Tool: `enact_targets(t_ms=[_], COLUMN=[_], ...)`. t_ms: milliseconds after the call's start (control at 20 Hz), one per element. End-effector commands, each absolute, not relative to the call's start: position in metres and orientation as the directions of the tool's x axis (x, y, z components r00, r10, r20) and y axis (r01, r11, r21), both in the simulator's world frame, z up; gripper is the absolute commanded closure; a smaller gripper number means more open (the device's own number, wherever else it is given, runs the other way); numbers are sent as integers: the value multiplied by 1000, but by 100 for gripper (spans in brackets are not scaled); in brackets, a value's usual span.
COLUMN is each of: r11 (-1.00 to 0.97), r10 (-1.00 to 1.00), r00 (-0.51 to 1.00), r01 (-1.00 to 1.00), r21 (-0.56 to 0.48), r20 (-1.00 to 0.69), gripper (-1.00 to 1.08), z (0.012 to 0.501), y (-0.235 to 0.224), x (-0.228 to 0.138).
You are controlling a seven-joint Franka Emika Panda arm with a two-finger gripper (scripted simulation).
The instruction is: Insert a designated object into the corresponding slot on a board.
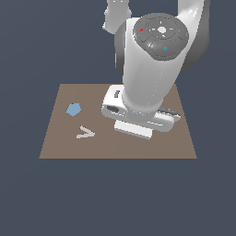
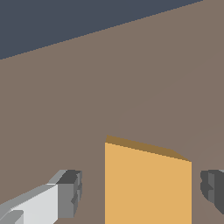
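Gaps beside orange block

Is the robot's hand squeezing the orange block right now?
No, in the wrist view the orange block sits between the fingers of the hand with brown board showing in a gap on each side.

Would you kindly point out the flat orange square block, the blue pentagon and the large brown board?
flat orange square block (image 2: 148,188), wrist view, on its flat top face.
blue pentagon (image 1: 73,109), exterior view, at its middle.
large brown board (image 1: 115,147), exterior view, on a bare stretch near its front edge.
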State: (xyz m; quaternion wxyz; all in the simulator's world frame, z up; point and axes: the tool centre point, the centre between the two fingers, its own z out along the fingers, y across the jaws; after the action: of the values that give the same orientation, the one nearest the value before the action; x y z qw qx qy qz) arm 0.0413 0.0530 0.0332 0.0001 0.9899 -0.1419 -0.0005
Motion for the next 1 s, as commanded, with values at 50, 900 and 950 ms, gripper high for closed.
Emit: enact_targets(t_ms=[50,900,950], r11=[-960,-968,-971], r10=[-281,-250,-239], r00=[960,968,971], r01=[-281,-250,-239], r21=[0,0,0], r20=[0,0,0], gripper=[108,108,108], z=[30,31,31], y=[53,56,57], x=[42,43,43])
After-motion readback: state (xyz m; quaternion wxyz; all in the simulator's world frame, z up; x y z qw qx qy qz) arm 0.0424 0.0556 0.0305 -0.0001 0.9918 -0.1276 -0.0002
